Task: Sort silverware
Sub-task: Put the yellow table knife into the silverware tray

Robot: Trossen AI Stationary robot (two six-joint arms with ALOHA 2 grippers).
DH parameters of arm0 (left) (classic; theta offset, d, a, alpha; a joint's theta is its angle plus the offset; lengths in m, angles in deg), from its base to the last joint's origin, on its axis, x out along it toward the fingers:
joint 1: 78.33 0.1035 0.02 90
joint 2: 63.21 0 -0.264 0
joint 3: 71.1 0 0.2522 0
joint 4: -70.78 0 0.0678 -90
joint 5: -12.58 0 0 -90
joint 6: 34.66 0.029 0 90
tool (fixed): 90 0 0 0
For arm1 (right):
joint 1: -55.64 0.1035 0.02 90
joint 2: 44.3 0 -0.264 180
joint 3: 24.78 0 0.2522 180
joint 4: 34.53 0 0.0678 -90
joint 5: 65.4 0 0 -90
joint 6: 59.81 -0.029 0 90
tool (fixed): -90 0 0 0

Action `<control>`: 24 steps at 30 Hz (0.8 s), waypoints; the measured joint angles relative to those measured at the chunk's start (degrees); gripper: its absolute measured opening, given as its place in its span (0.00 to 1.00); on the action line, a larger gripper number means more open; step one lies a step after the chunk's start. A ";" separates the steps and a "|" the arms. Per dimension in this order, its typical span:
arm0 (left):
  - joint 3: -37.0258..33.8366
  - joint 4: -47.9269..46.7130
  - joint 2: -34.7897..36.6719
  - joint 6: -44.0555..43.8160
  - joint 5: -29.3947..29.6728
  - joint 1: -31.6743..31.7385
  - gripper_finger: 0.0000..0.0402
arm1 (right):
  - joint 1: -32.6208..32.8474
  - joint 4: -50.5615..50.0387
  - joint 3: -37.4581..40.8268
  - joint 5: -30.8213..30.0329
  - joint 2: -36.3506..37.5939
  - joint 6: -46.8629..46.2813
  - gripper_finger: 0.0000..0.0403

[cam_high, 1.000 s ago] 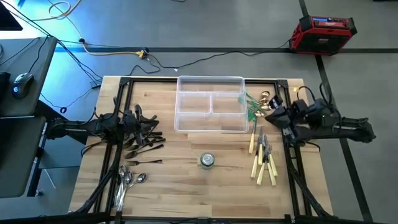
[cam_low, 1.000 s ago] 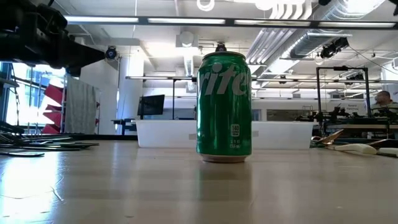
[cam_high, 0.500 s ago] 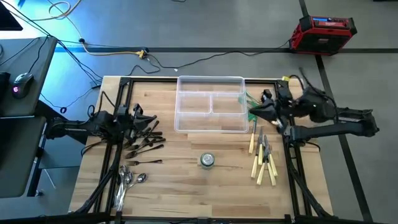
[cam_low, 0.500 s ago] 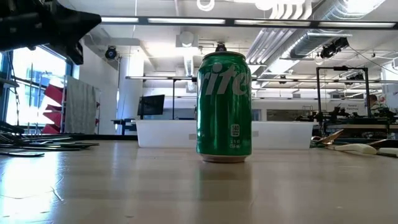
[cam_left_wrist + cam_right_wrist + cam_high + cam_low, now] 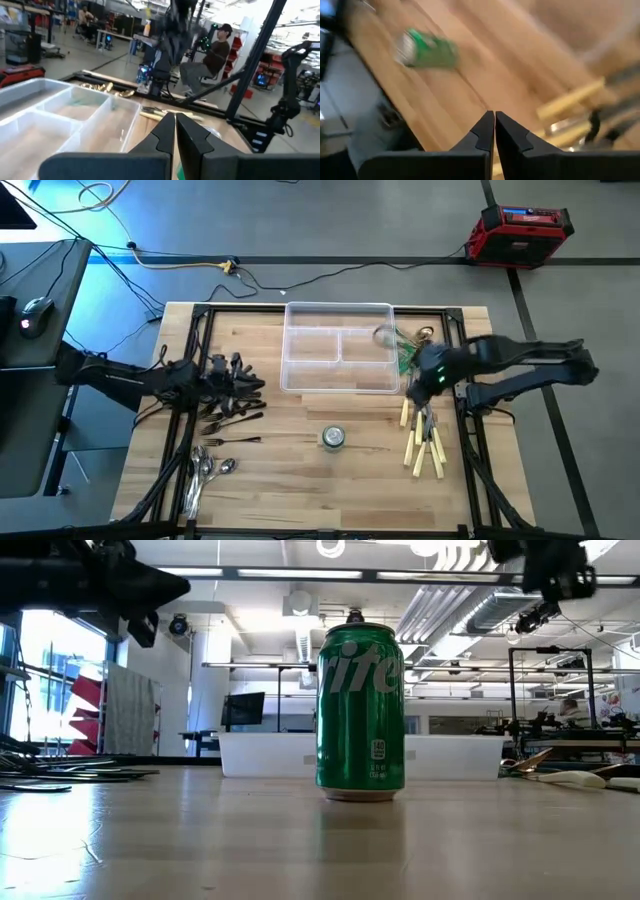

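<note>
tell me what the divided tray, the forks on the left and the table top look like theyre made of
Divided tray: clear plastic, it seems; the wood shows through its walls and floor.
Forks: probably metal with a dark finish; thin, near-black shapes with little shine.
Table top: light wood, likely butcher-block style; grain and joined strips show, with a smooth, slightly glossy surface in the low view.

You can read only one text: the white letters "rite", cut off at the curved edge, on the green can (image 5: 360,710) standing on the worktop (image 5: 300,840). Its small label remains illegible.
</note>
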 joint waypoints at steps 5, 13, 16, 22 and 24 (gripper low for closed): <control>0.02 1.40 -4.07 2.14 3.77 -1.20 0.00 | 3.40 1.82 7.25 -2.02 -7.27 -10.72 0.00; 0.02 2.38 -9.75 4.79 9.56 -1.37 0.00 | 8.82 14.33 15.65 -4.53 -17.48 -19.27 0.15; 0.02 4.61 -10.96 4.81 9.59 -1.37 0.00 | 9.52 15.94 16.65 -7.18 -20.11 -23.00 0.25; 0.02 6.90 -11.35 6.23 7.82 -1.37 0.00 | 10.61 15.77 16.72 -15.38 -23.72 -28.73 0.40; 0.02 7.39 -11.34 6.27 7.83 -1.37 0.00 | 10.66 15.34 16.72 -17.44 -24.89 -30.29 0.42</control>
